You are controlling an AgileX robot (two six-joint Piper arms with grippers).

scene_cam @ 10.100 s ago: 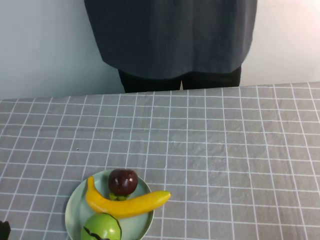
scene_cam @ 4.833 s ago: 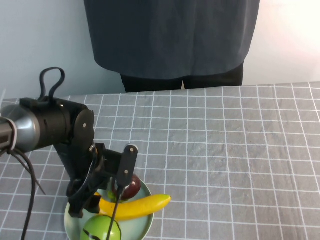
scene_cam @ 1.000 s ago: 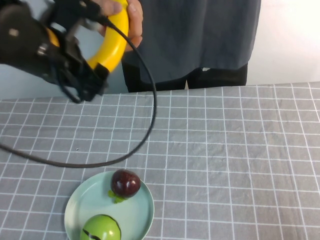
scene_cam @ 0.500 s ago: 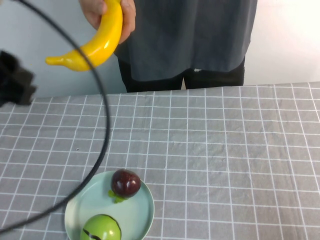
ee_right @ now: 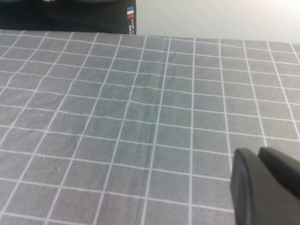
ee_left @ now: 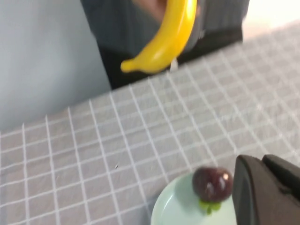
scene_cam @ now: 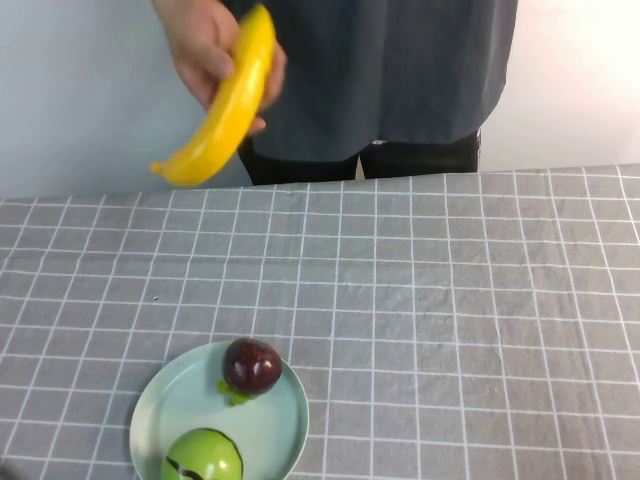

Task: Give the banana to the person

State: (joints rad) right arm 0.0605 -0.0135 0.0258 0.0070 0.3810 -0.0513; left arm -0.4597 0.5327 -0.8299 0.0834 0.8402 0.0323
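Note:
The yellow banana [scene_cam: 225, 105] is in the person's [scene_cam: 400, 70] bare hand [scene_cam: 205, 45], held in the air above the table's far edge with its tip pointing down to the left. It also shows in the left wrist view [ee_left: 164, 40]. Neither gripper shows in the high view. My left gripper [ee_left: 262, 161] shows only in its wrist view, fingers together and empty, high above the table and far from the banana. My right gripper [ee_right: 258, 152] shows only in its wrist view, fingers together and empty over bare cloth.
A pale green plate [scene_cam: 175, 400] at the front left holds a dark red-purple fruit [scene_cam: 250, 366] and a green fruit [scene_cam: 203, 458]. The plate [ee_left: 168, 211] and dark fruit [ee_left: 212, 183] show in the left wrist view. A grey checked cloth [scene_cam: 450, 300] covers the table.
My left arm and its cable have left the high view. The person alone holds the banana and has swung it to the right, closer to the body.

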